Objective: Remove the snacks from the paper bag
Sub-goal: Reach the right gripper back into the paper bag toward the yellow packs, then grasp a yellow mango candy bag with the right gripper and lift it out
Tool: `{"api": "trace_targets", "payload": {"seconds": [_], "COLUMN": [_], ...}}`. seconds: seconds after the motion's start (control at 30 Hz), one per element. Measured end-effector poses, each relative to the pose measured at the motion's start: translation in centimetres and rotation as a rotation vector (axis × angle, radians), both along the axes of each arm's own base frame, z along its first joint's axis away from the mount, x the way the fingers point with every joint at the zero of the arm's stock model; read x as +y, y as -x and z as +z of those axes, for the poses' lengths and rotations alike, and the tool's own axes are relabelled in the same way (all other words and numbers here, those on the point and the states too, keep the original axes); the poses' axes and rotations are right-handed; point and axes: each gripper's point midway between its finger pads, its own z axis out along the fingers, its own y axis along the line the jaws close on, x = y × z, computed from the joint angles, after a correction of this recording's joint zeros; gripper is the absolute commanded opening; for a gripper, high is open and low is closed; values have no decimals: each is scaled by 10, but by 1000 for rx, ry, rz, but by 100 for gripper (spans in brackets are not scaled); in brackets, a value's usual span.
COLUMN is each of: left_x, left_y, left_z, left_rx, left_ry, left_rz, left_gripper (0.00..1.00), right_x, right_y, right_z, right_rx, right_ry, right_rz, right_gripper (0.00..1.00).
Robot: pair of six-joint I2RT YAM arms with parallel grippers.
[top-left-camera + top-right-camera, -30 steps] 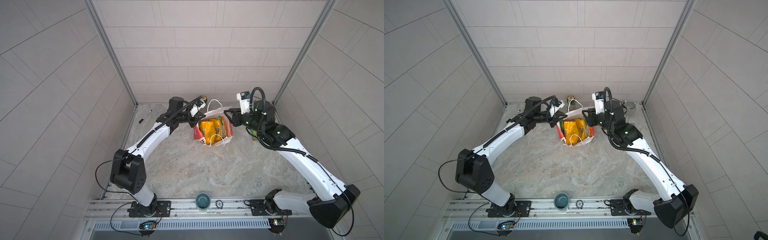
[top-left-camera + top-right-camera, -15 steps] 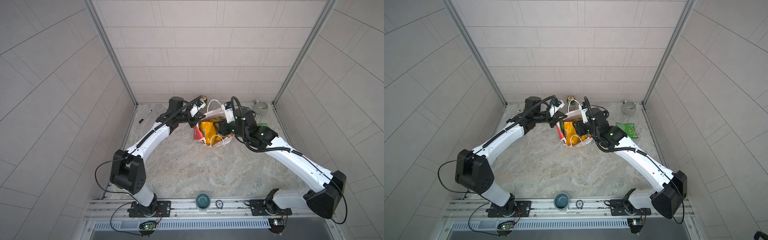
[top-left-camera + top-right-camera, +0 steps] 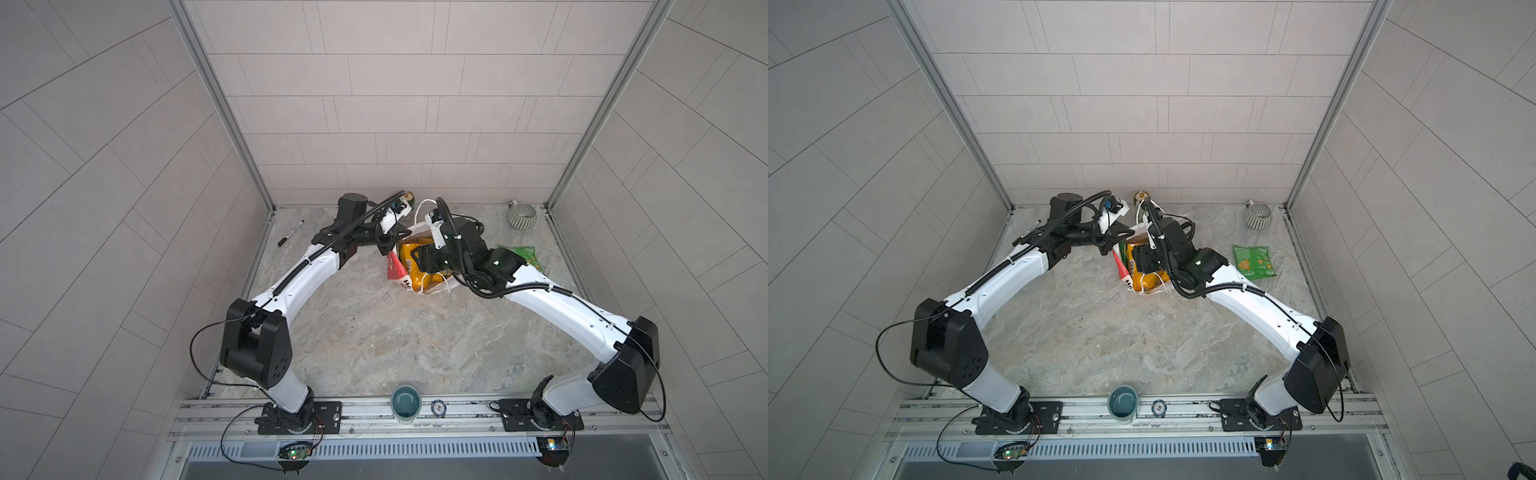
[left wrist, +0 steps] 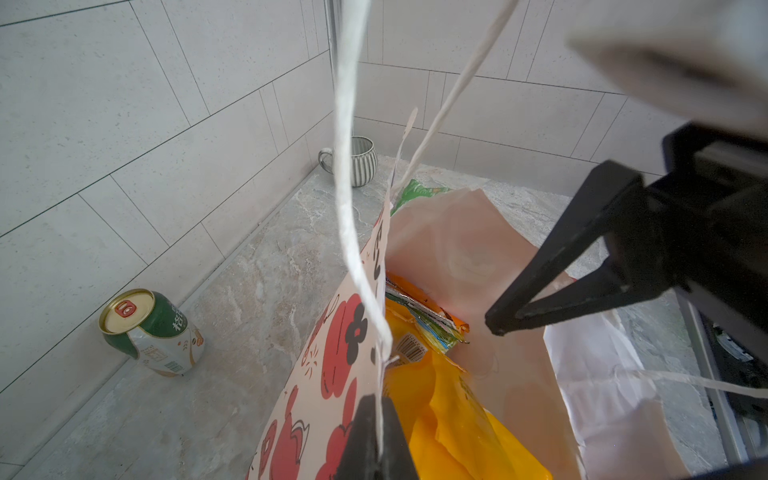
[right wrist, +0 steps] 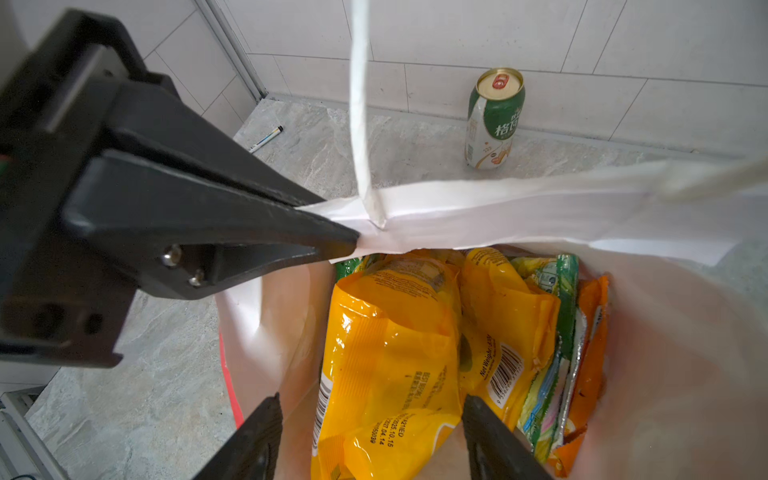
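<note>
Change: we log the right fingers (image 5: pixel 488 436) back over the mouth of the white paper gift bag with red cartoon prints (image 4: pixel 336 357). A second ago that arm stood off to the bag's right, its fingers already spread.
Right side: fingers apart and empty, one to each side of the nearer glossy yellow-orange snack packet (image 5: pixel 386 353). As far as we can tell they are not touching it yet.
Grip on bag: the left fingers (image 5: pixel 347 241) are together, clamped on the bag's white rim beside the cord handle (image 5: pixel 359 104). They have not moved over the same second and hold the mouth open.
Out of the bag: one flat green snack packet (image 3: pixel 1253 261) lies on the marbled grey surface (image 3: pixel 1121 340), right of the bag and apart from it. The right arm hid that spot a second ago; the packet shows now.
Still inside: a second yellow-orange packet (image 5: pixel 503 316), a green-edged packet (image 5: pixel 566 291) and a red-orange one (image 5: pixel 595 332) stand on edge, packed close. Whether more lie behind them we cannot tell.
Bystanders: green-and-white drink can (image 5: pixel 494 116) upright by the back wall; ribbed grey mug (image 3: pixel 1257 216) in the far right corner.
Meaning: we judge one delivery finished and the next pick beginning, with the nearer yellow-orange packet the likely target.
Watch: glossy film may slip, and neighbouring packets may ride up with it.
</note>
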Motion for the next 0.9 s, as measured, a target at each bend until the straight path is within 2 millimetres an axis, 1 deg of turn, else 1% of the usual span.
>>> {"api": "trace_targets", "payload": {"seconds": [0.07, 0.13, 0.2, 0.37, 0.47, 0.57, 0.63, 0.7, 0.73, 0.9], "left_x": [0, 0, 0, -1, -1, -1, -1, -1, -1, -1], "left_y": [0, 0, 0, 0, 1, 0, 1, 0, 0, 0], "left_z": [0, 0, 0, 0, 0, 0, 0, 0, 0, 0], "left_rx": [0, 0, 0, 0, 0, 0, 0, 0, 0, 0], "left_ry": [0, 0, 0, 0, 0, 0, 0, 0, 0, 0], "left_rz": [0, 0, 0, -2, -2, -2, -2, -1, -1, -2], "left_gripper": [0, 0, 0, 0, 0, 0, 0, 0, 0, 0], "right_x": [2, 5, 7, 11, 13, 13, 13, 13, 13, 12], "right_y": [-3, -6, -9, -15, -18, -22, -22, -22, -22, -21], "right_z": [-7, -15, -21, -35, -46, -52, -53, -53, -53, -54], "right_rx": [10, 20, 28, 39, 54, 51, 52, 52, 52, 54], "right_ry": [7, 7, 10, 30, 47, 55, 51, 49, 51, 54], "right_rz": [-10, -21, -31, -52, -64, -78, -84, -87, -86, -87], "right_gripper": [70, 74, 76, 75, 68, 49, 39, 31, 28, 23]}}
